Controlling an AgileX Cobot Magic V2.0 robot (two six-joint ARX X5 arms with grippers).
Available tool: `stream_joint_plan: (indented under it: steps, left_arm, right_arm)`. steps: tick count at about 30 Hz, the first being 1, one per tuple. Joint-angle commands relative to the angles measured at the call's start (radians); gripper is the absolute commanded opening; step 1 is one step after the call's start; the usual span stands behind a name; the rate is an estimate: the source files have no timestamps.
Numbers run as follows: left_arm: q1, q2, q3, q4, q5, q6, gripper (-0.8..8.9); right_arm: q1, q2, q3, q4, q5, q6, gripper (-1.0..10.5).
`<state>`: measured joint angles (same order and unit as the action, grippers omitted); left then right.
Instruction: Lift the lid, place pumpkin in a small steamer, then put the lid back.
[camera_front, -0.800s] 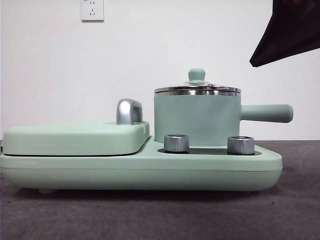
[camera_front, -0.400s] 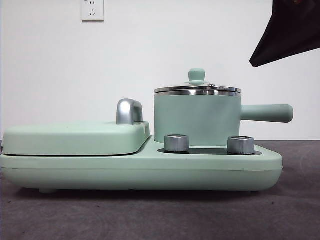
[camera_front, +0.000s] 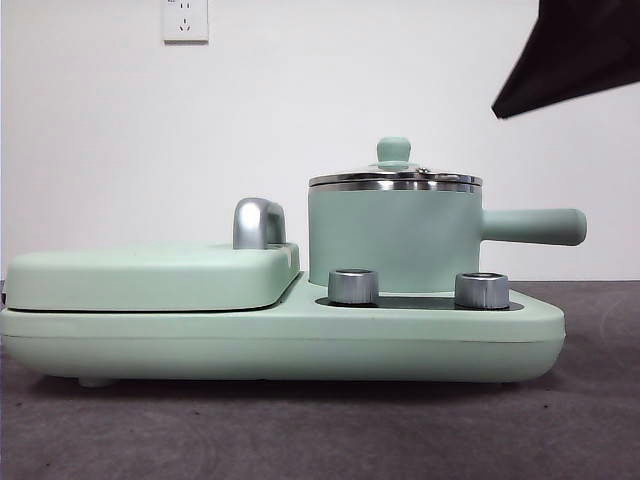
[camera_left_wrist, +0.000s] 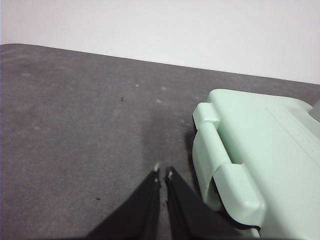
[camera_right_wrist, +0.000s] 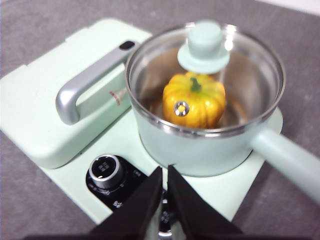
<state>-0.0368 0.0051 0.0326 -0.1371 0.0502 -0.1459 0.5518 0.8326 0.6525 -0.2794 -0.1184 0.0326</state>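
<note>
Pumpkin (camera_right_wrist: 194, 101) sits inside the steamer (camera_right_wrist: 200, 135), seen through the glass lid (camera_right_wrist: 204, 50), which rests flat on the pot's chrome rim with its mint knob upright. In the front view the lid (camera_front: 394, 178) caps the steamer (camera_front: 395, 238), whose long handle points to the side, and the pot stands on the mint-green cooker base (camera_front: 280, 340) behind two chrome dials (camera_front: 353, 286). Beside the pot lies the flat hinged cover (camera_front: 150, 275) with its chrome handle (camera_front: 258, 222). Right gripper (camera_right_wrist: 164, 171) hangs above the dials, clear of the pot, jaws pressed together on nothing. Left gripper (camera_left_wrist: 163, 174) hovers over the grey table (camera_left_wrist: 75, 125) just beside the cooker's end, jaws likewise closed and empty.
</note>
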Motion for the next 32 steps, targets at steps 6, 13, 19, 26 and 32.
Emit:
stream_joint_plan:
  steps: [6,13,19,26,32]
  left_arm:
    - [0.002,-0.002,-0.020,0.010,-0.002,-0.002,0.21]
    - [0.002,-0.002,-0.020,0.010,-0.002,-0.002,0.21]
    - [0.002,-0.002,-0.020,0.010,-0.002,-0.002,0.21]
    - [0.002,-0.002,-0.020,0.010,-0.002,-0.002,0.21]
    - [0.002,-0.002,-0.020,0.010,-0.002,-0.002,0.20]
  right_arm:
    - [-0.151,-0.200,-0.169,0.105,0.015,-0.093,0.1]
    - [-0.370,-0.523,-0.419,0.252,0.020,-0.093,0.1]
    - [-0.442,-0.700,-0.526,0.248,0.074,-0.097,0.1]
    - [-0.466,-0.829,-0.636,0.249,0.074,-0.078,0.1]
    - [-0.472,-0.829,-0.641,0.200,0.101,-0.073,0.1]
